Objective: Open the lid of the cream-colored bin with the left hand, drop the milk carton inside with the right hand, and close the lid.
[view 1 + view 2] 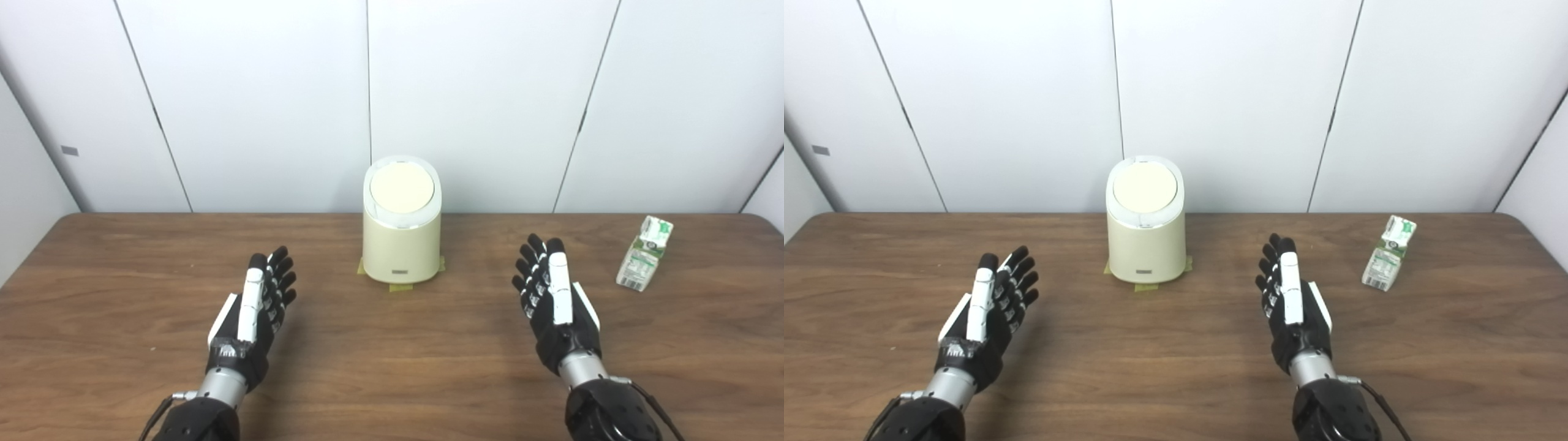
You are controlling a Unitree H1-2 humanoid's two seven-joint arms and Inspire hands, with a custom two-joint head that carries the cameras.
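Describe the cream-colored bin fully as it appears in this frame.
The cream-colored bin is a rounded, smooth, plastic-looking tub with a white rim and a round cream lid, closed. It stands upright at the table's far middle, on yellowish tape patches. A small label sits low on its front. Nothing touches it.

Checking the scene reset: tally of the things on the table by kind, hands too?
Bins: 1, the cream-colored bin, lid shut, at the table's far middle.
Milk cartons: 1, the milk carton, upright at the far right.
Hands: 2, left hand and right hand, both open, holding nothing.
Total: 4
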